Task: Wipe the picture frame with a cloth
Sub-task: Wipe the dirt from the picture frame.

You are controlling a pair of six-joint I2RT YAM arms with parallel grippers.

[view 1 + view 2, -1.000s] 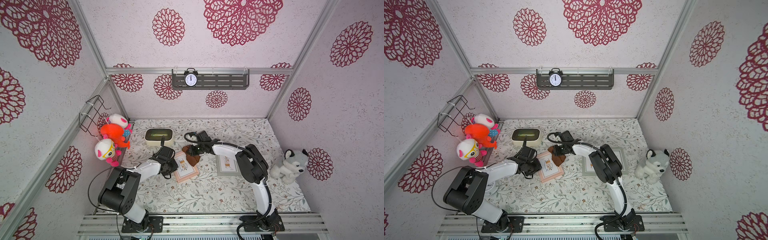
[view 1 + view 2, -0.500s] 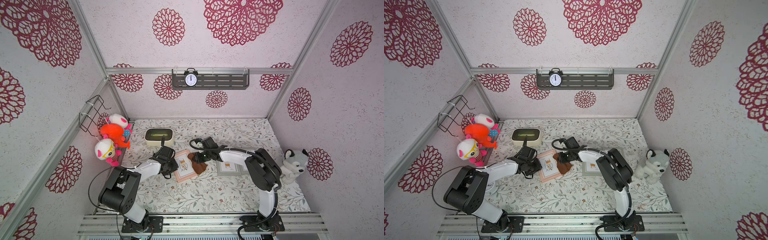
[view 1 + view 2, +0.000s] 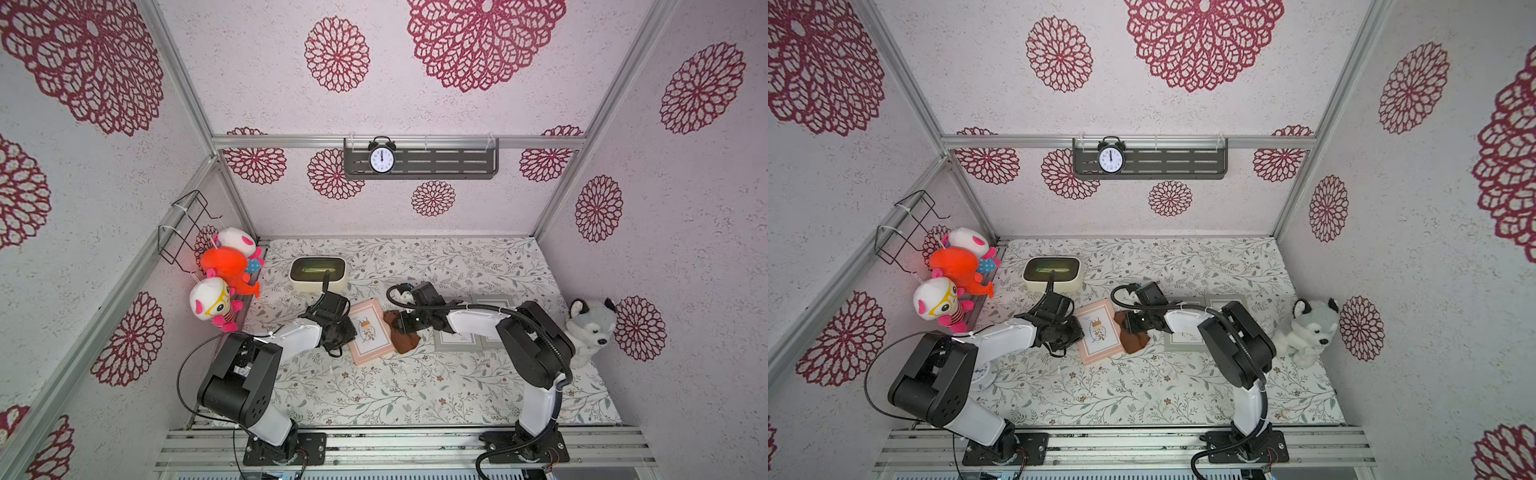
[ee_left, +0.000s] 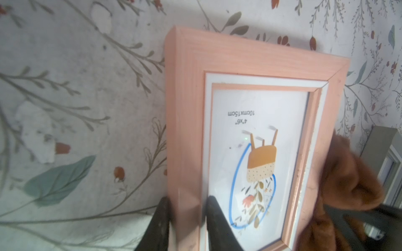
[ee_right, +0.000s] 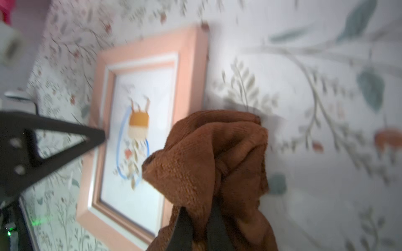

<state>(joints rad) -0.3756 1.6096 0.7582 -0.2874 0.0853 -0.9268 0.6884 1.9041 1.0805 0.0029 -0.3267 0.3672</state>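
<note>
At the middle of the table [image 3: 374, 395], just left of centre in both top views, the pink picture frame [image 3: 370, 332] lies face up. My left gripper [image 4: 188, 205] is pinched narrow on its left rail, with one finger on the outer edge and one on the glass side. That clamp has not shifted over the last second, and the frame sits where it sat.

The change is on the other side. My right gripper [image 5: 199, 217] is closed tight on a bunched fold of the cloth [image 3: 402, 338]. A second ago the cloth sat at the frame's upper right corner in the top views. Half a second ago it was lower, over the right rail. Now it is lower again, by the lower right part of the frame. Only its left edge overlaps the rail. The rest lies on the table between the pink frame and the grey frames [image 3: 459, 344] to the right.

I read that as one stroke down the right rail, just finishing and running off the edge. In the left wrist view the glass is bare and a couple of small dark specks sit near the print, so the main surface looks unwiped by this pass.

My next move would be to raise the cloth slightly and carry it left over the glass. I would press lightly, since the frame is held at only one rail and a hard drag could turn it.
</note>
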